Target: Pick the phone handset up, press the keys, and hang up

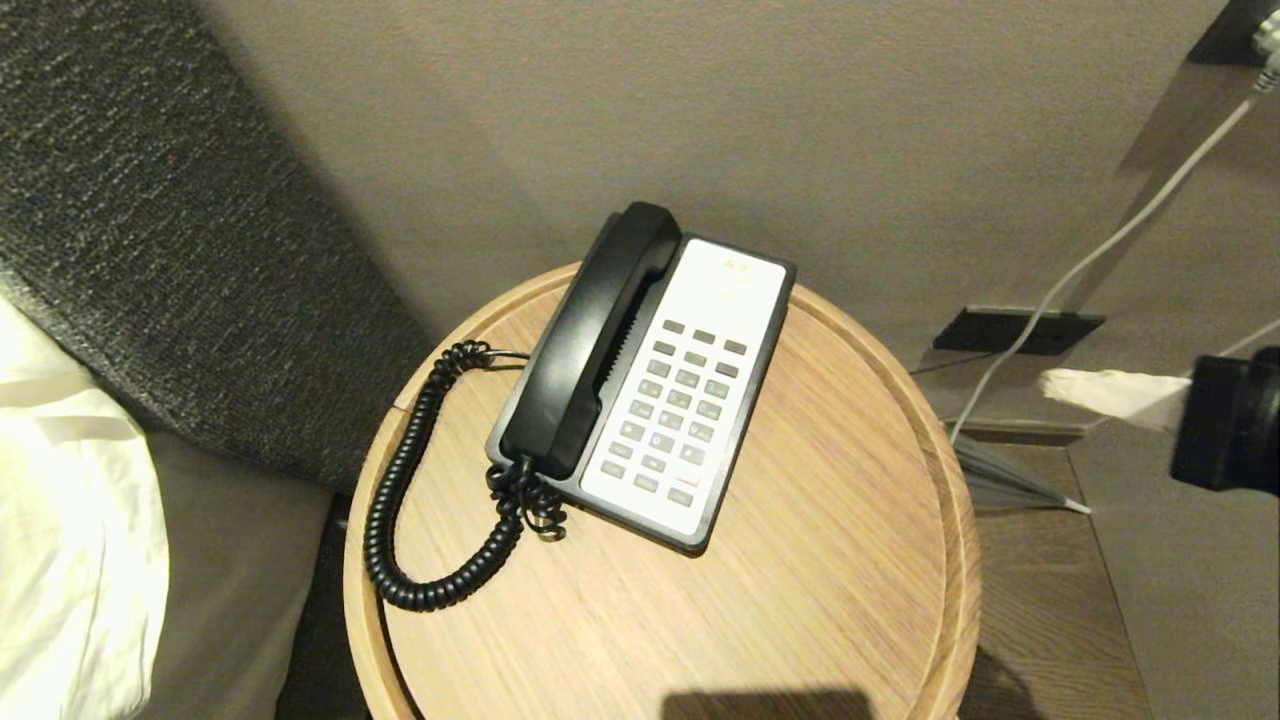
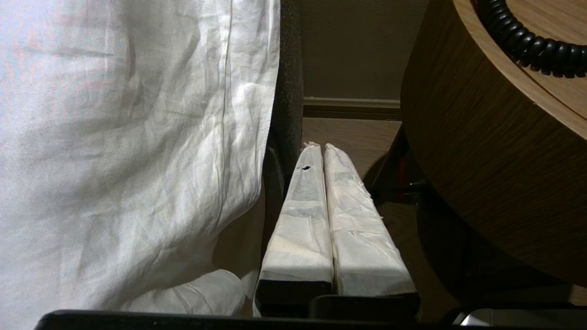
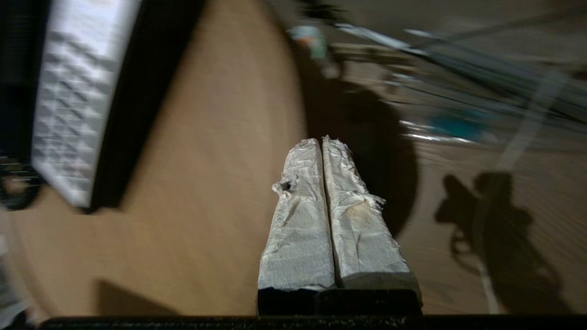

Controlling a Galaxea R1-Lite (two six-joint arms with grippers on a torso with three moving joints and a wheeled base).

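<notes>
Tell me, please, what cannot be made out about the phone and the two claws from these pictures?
- Key labels on the phone base: too small in the head view, smeared by blur in the right wrist view.
- Phone handset: its underside and the cradle are hidden by its own body.
- Right claw: its arm is cut off by the head view's right edge.
- Left claw: absent from the head view; its wrist view shows its fingers, bedding and the table's side.

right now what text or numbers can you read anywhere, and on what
None can be read.
Phone base, faceplate top: a small gold mark, too small to read.
Keys: too small to read in the head view, blurred in the right wrist view.
Handset, cord, table: no text shows.
</notes>
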